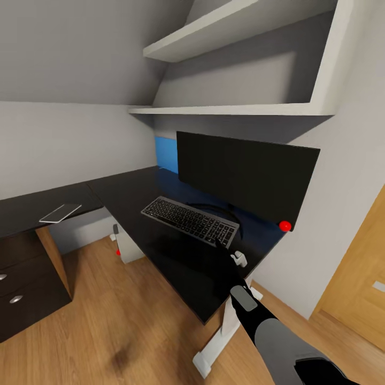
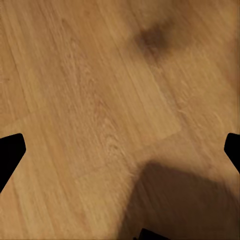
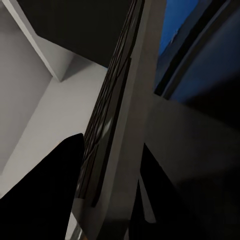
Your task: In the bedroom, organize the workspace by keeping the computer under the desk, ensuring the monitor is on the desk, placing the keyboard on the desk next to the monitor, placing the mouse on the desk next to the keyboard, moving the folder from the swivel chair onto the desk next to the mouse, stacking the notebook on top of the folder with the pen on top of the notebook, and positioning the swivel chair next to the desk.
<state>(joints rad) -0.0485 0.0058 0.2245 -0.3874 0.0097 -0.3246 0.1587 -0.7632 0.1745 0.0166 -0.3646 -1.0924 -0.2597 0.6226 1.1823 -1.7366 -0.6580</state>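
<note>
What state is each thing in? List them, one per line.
monitor: upright on the desk, screen dark.
keyboard: held just above the desk before the monitor, right end between the gripper's fingers.
desk: drawers closed.
right gripper: shut on the keyboard's edge.
left gripper: open above the wooden floor.

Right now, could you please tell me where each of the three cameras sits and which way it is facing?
Head view: high, looking down at the glossy black desk, wide black monitor and slim grey keyboard; the right arm reaches forward.
Left wrist view: aimed down at the wooden floor, dark fingertips at its edges.
Right wrist view: close on the keyboard, between dark fingers.
Head and right wrist views share the keyboard.
</note>
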